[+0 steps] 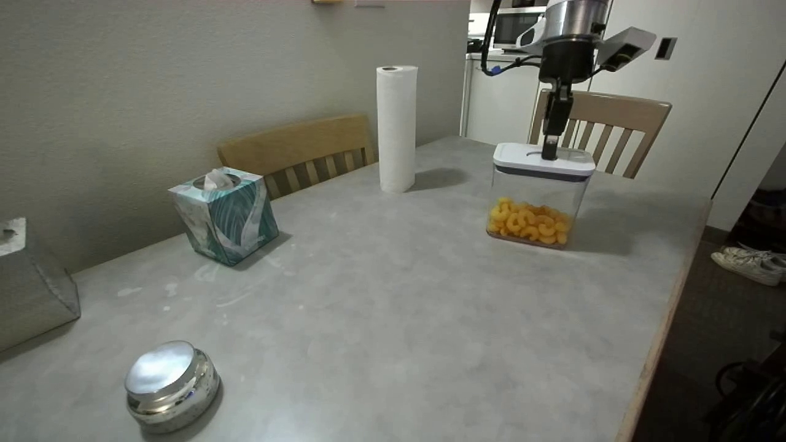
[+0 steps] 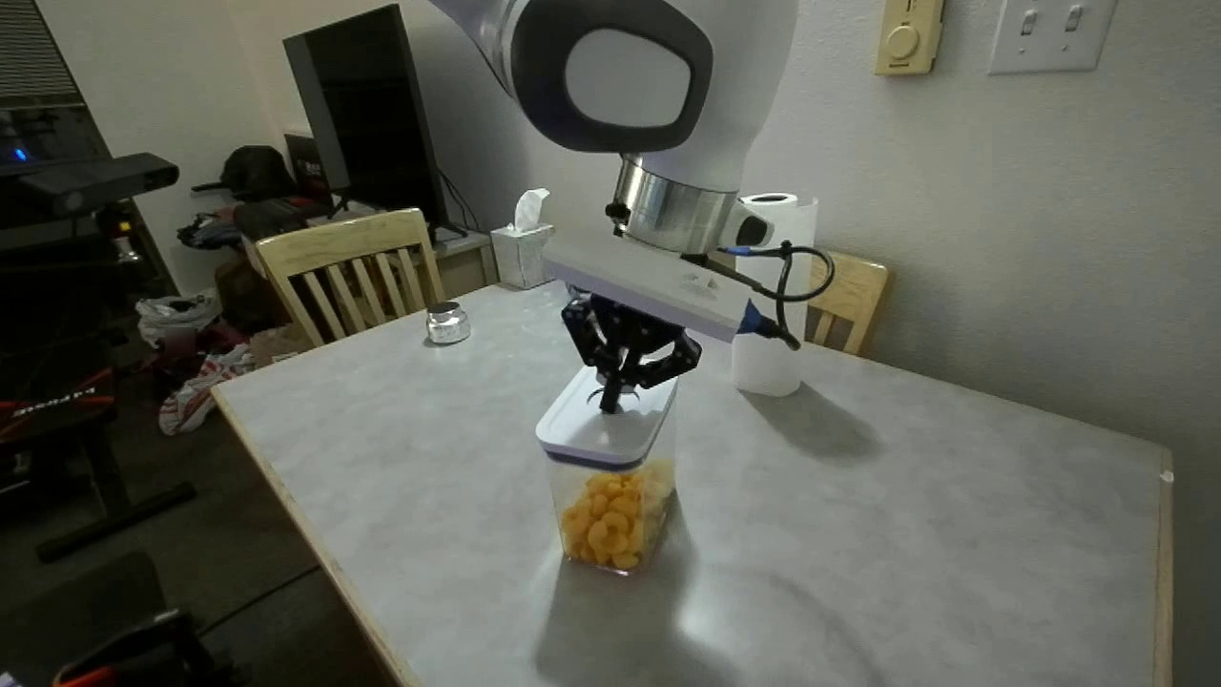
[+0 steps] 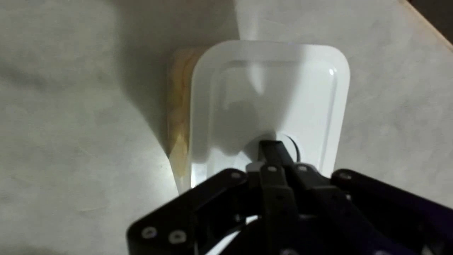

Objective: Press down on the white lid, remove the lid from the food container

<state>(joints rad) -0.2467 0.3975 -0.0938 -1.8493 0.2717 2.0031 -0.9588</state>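
The food container (image 1: 537, 187) is a clear box with yellow-orange snack pieces in its lower part. It stands upright on the table and shows in both exterior views (image 2: 569, 482). The white lid (image 1: 516, 158) sits flat on top of it; the lid also shows in the wrist view (image 3: 311, 102). My gripper (image 1: 549, 155) is shut, with nothing seen between its fingers. It points down, and its fingertips (image 3: 272, 144) are at the round button in the lid's middle, seemingly touching it (image 2: 610, 405). The fingers hide part of the button. The gripper covers the lid's near part in the wrist view.
A paper towel roll (image 1: 397, 132) stands behind the container. A teal tissue box (image 1: 236, 215) and a grey box (image 1: 34, 291) stand along the wall side. A shiny metal jar (image 1: 172, 387) is at the table's far end from the container. Wooden chairs (image 2: 348, 272) stand at the table's edges.
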